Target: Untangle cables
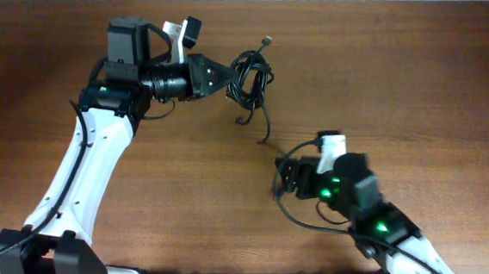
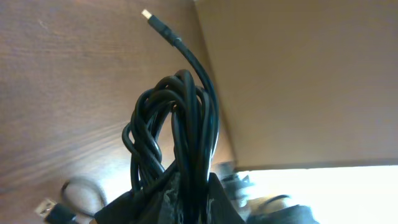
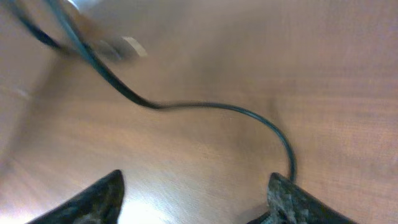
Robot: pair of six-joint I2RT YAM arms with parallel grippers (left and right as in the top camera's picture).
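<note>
The wooden table (image 1: 422, 72) fills the scene. The left gripper (image 1: 230, 77) reaches in from the far left. It is pressed together on the cables (image 1: 250, 75), a coil of thin black loops bunched at the far middle of the table. In the left wrist view the loops rise straight out of the clamped jaws, their long axis carrying on the gripper's own line.

The right gripper (image 1: 281, 179) sits toward the front, well apart from the coil and on its right. Its fingers (image 3: 102, 196) are spread wide with nothing between them.

A single loose strand (image 3: 205, 107) trails from the coil toward the right gripper. It curves across the wood and ends at or just beside the finger on the right of that view; the blur leaves it unclear whether they touch. The coming move likely turns on this strand. The right arm is the nearer one, and the strand lies ahead of the open jaws and off to one side, so they would have to shift sideways to straddle it.

One metal-tipped plug (image 2: 147, 14) pokes out beyond the coil. No brand, label or writing can be read.
</note>
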